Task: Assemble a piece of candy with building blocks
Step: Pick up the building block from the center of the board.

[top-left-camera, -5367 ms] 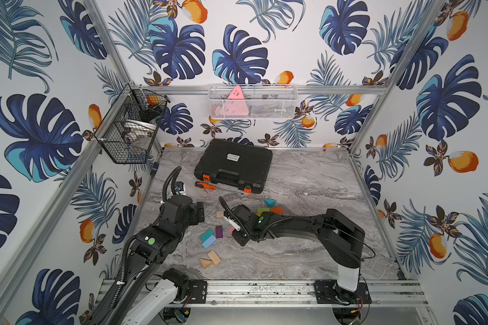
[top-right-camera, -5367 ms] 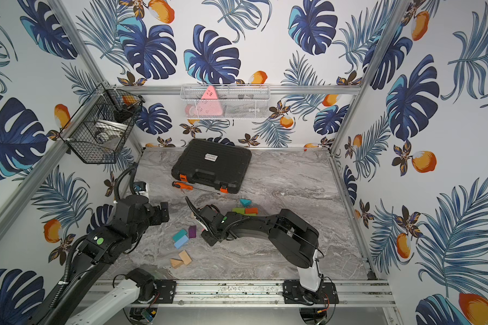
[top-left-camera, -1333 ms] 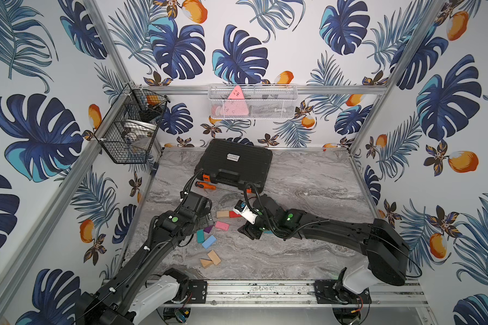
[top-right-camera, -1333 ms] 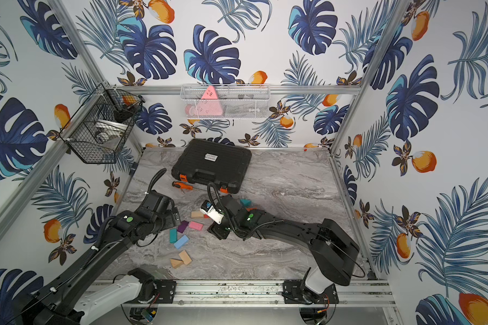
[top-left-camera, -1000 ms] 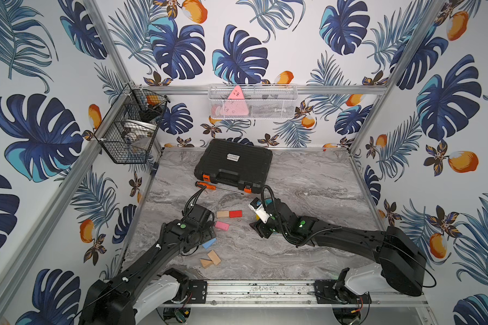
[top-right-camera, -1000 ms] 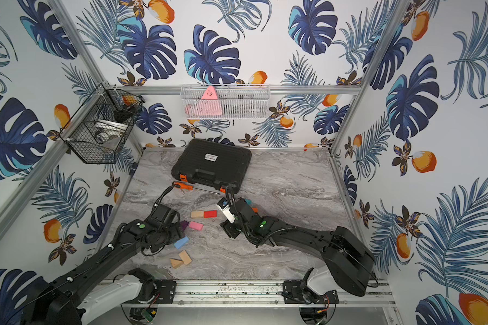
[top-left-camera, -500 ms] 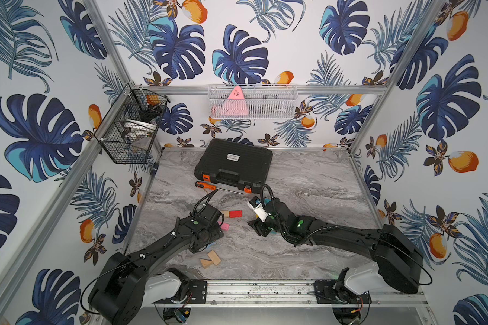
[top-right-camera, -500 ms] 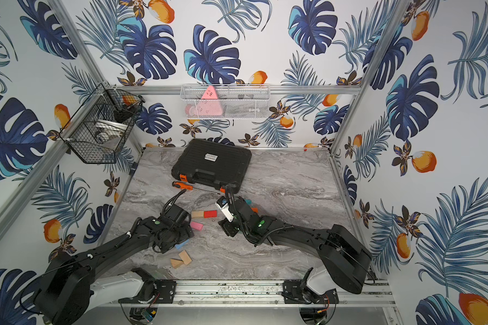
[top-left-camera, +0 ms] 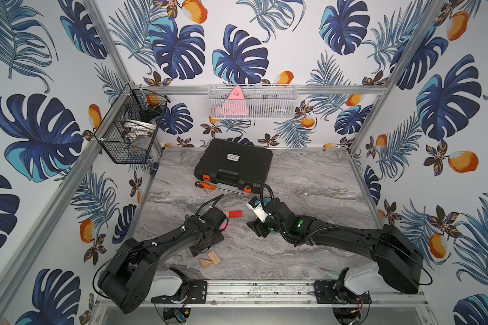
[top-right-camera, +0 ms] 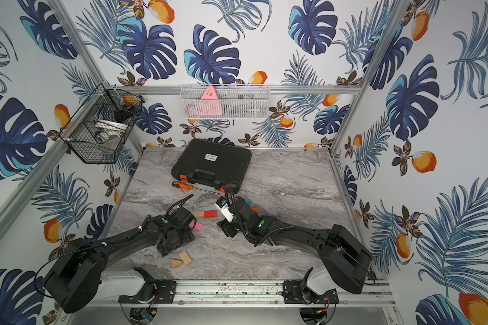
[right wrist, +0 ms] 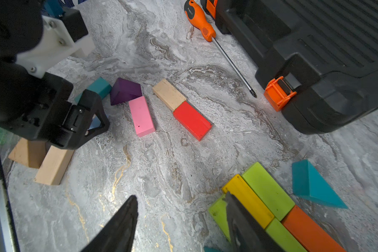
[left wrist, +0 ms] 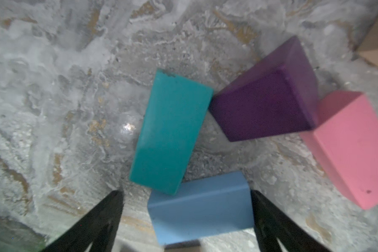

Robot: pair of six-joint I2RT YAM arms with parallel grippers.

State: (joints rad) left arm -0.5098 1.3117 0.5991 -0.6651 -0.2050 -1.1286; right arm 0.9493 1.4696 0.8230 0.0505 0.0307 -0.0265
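My left jaws spread astride blue block (left wrist: pixel 200 209) | right jaws spread, empty | white basket (top-left-camera: pixel 276 108) holds pink triangle (top-left-camera: pixel 235 102)

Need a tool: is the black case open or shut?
Shut: the black case lies flat, lid down on its base. Whether its latches are fastened: cannot tell.

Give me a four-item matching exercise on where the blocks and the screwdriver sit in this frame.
1 light blue block
2 red block
3 teal wedge
4 screwdriver

A beside the black case
B end to end with a plain wood block
C between the jaws of the open left gripper
D close to a green block, not touching

Pairs: 1-C, 2-B, 3-D, 4-A
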